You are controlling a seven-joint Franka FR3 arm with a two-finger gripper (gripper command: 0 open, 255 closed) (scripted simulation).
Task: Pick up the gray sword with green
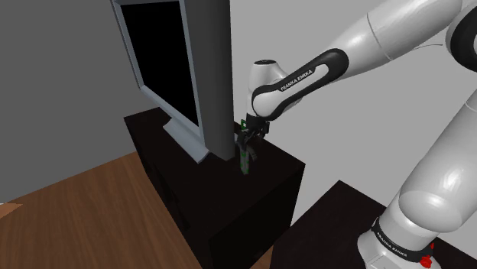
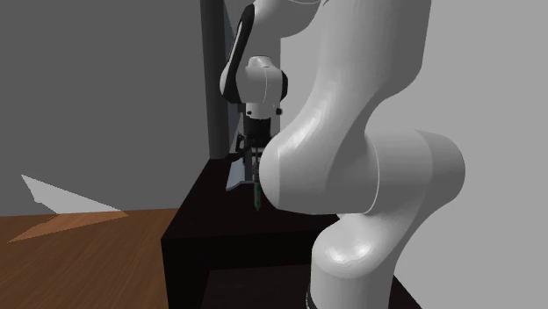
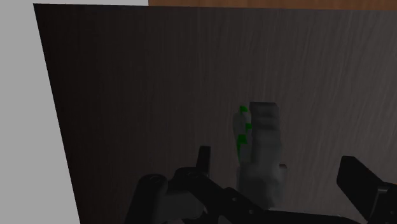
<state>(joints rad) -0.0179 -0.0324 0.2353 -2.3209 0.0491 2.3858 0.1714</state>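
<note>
From the shoulder view I see the arm (image 1: 367, 53) reaching out to that view's left over a dark cabinet (image 1: 260, 199). A flat screen (image 1: 164, 61) stands on the far part of the cabinet top. The gripper (image 1: 249, 134) points straight down just beside the screen's right edge in that view. Right under it is the sword (image 1: 245, 155), grey with green marks. It is upright, with its point toward the cabinet top.

In the second exterior view the gripper (image 2: 254, 151) hangs over the far half of the cabinet (image 2: 219, 219). The sword (image 2: 255, 195) drops in a thin line below it, near the screen's foot (image 2: 235, 176). I cannot tell from either view whether the tip touches the wood or hangs just above it.

The wrist view settles the pincer for me. The gripper (image 3: 275, 158) is released, with its fingers (image 3: 203, 156) standing wide apart. The sword (image 3: 262, 143) lies between them, seen end-on, and the dark cabinet top (image 3: 127, 95) shows on both sides of it. Neither finger is touching the sword. Its green marks sit on the side facing the finger I pointed out.

A wooden floor (image 1: 76, 214) lies to the shoulder view's left of the cabinet, and grey walls stand behind it.
</note>
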